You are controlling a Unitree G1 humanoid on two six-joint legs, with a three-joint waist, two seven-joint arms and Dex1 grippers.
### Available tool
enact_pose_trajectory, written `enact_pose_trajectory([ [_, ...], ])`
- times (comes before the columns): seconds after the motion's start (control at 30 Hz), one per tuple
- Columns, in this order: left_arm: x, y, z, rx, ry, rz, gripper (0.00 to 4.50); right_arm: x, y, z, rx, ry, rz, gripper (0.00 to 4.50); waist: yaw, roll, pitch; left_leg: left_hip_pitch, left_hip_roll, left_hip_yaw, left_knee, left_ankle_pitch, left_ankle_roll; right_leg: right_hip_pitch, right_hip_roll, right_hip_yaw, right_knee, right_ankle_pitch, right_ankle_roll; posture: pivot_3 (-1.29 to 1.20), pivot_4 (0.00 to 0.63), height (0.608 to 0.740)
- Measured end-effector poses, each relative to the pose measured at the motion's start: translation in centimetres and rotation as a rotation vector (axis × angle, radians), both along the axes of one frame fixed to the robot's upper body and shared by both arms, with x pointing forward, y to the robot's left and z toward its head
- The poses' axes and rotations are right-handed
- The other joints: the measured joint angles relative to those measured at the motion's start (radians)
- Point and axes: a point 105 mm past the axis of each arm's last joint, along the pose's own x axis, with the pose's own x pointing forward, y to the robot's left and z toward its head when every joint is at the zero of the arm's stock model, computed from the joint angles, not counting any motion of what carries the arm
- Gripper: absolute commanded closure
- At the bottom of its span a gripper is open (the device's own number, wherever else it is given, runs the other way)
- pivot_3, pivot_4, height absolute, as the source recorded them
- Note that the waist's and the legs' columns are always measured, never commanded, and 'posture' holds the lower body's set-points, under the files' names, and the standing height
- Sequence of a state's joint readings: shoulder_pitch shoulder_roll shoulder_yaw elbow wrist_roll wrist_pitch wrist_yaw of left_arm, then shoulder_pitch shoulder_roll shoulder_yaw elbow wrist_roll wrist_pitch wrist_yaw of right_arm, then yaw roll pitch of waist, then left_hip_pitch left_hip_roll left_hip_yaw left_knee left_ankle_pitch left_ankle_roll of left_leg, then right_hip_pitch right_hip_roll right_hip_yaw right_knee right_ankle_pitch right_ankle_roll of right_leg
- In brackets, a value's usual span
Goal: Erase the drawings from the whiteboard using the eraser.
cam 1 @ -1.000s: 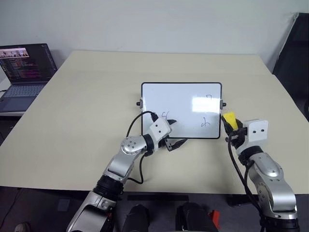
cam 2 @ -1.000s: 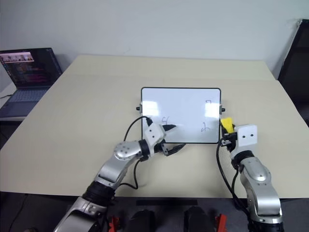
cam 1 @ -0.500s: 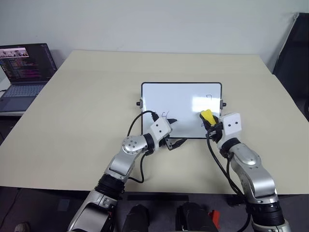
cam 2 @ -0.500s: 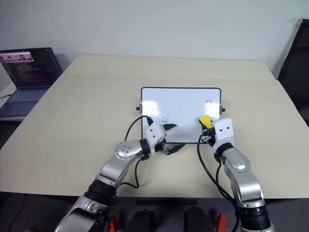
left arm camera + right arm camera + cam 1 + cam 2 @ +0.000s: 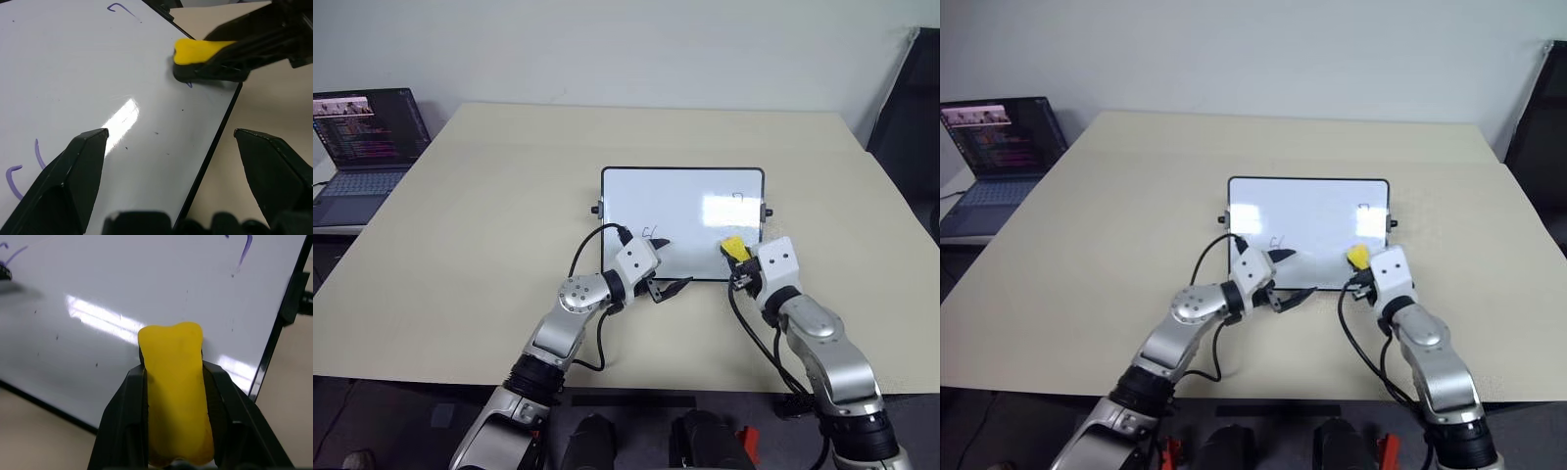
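Near the lower right corner of the whiteboard (image 5: pixel 682 223), the yellow eraser (image 5: pixel 734 247) is being pinched by the right gripper (image 5: pixel 741 260); firm flat pressure is advised across the drawings (image 5: pixel 653 234), while the spread left gripper (image 5: pixel 666 269) is being kept beside the board.

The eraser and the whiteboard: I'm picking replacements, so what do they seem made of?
The eraser: looks like soft yellow foam, matte; its sides seem pinched in where the right gripper clamps it. The whiteboard: a glossy white surface, probably coated, with bright glare streaks; its thin black frame looks like plastic.
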State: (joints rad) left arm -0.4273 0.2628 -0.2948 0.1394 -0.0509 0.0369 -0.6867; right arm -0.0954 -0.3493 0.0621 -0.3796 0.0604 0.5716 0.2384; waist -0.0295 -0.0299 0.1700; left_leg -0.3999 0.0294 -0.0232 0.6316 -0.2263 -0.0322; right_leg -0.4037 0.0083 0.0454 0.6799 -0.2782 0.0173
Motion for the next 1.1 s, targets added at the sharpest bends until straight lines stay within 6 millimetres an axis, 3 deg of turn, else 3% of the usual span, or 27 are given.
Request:
enact_pose_trajectory([
  [0.1,0.0,0.3,-0.1,0.001,0.002,0.007,0.0,-1.6,-0.7,-1.5,-0.033,0.068,0.008,3.37,0.0,0.0,0.0,0.0,0.0,0.0,0.0,0.0,0.0,0.0,0.0,0.0,0.0,0.0,0.0,0.0,0.15,0.74],
  [0.23,0.0,0.2,0.0,-0.006,0.002,0.008,0.0,-1.9,-0.9,-2.0,-0.038,0.1,0.01,3.37,-0.005,0.0,0.0,0.002,0.0,0.001,0.001,0.0,0.0,0.001,0.001,0.0,0.0,0.003,0.001,0.0,0.15,0.74],
  [0.53,0.0,0.1,0.0,-0.009,0.003,0.006,0.0,1.4,-0.3,1.9,0.037,-0.08,-0.03,3.37,-0.003,0.0,0.0,-0.001,0.0,0.001,0.003,0.001,0.001,-0.001,0.002,0.001,-0.001,0.005,0.002,0.0,0.15,0.74],
  [0.67,0.0,0.1,0.0,-0.007,0.003,0.006,0.0,1.7,0.9,3.0,0.069,-0.131,0.001,3.37,-0.001,-0.001,0.0,-0.001,0.0,0.0,0.001,0.001,0.0,-0.001,0.002,0.0,-0.002,0.003,0.002,0.0,0.15,0.74],
  [0.8,0.0,0.2,0.0,-0.006,0.003,0.008,0.0,1.6,1.9,1.7,0.055,-0.077,0.035,3.37,-0.001,-0.001,0.0,-0.001,0.0,0.0,0.0,0.001,0.0,-0.001,0.002,0.0,-0.002,0.003,0.002,0.0,0.15,0.74],
  [1.1,0.1,0.9,-0.1,-0.005,0.014,0.041,0.0,0.1,0.4,-0.6,-0.082,0.037,0.069,3.37,-0.001,-0.001,0.0,0.001,0.0,0.001,0.003,0.001,0.001,0.001,0.001,0.0,0.0,0.004,0.002,0.0,0.15,0.74],
])
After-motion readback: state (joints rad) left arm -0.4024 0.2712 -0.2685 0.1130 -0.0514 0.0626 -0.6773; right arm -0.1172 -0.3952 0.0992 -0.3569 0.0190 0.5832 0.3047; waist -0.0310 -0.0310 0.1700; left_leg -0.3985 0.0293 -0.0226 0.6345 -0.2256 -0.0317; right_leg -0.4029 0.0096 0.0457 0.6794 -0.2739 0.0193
